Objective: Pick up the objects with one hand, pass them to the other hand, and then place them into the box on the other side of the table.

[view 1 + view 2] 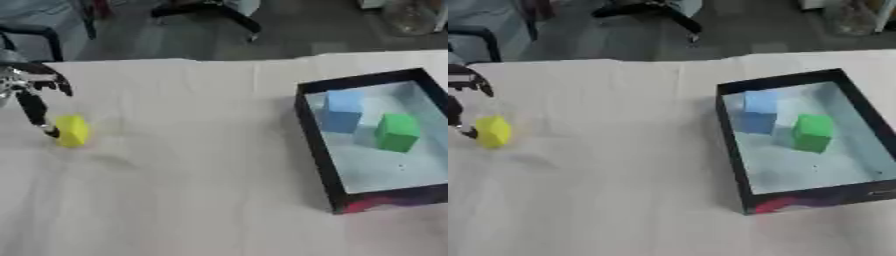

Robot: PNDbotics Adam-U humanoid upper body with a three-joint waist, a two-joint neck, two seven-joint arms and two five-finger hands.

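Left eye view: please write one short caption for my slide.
Left hand touches yellow block; blue block and green block sit in box.

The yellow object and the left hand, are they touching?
Touching. In the left eye view a fingertip of the left hand meets the yellow object at its left side, with no gap visible.

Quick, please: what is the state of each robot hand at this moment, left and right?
Left hand: its fingers touch the small yellow block on the white cloth table; it is open.
Right hand: not in view.
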